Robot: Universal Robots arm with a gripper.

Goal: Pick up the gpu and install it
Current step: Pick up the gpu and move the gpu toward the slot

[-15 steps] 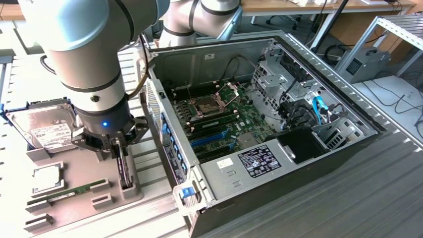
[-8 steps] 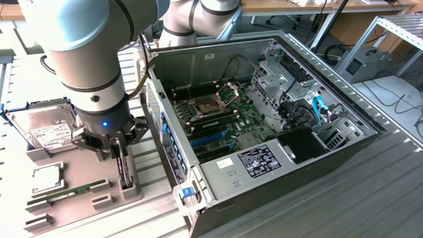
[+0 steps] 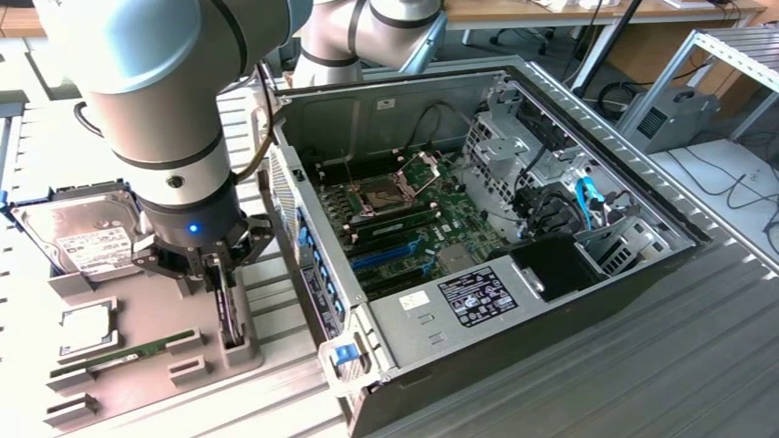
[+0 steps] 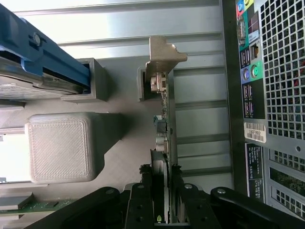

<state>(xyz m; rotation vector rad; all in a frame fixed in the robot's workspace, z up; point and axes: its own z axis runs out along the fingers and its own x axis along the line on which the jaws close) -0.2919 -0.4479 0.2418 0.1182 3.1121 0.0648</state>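
Found tool [image 3: 217, 274] pinching graphics card [image 3: 228, 315] by both faces. Found card upright on edge in grey holder [image 3: 134, 339] on worktop [image 3: 290, 392], just beside open computer case [image 3: 414, 319]. Judged grasp made; lifting out and fitting into case not yet done.

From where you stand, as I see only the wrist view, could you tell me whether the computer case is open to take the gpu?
Observer: Yes, the case lies on its side with the side panel off, so the motherboard is exposed.
Operator: Thank you. Is there a free slot for the gpu in front of my camera?
Observer: No, it shows only the outside of the case; the free blue slot is on the board inside.
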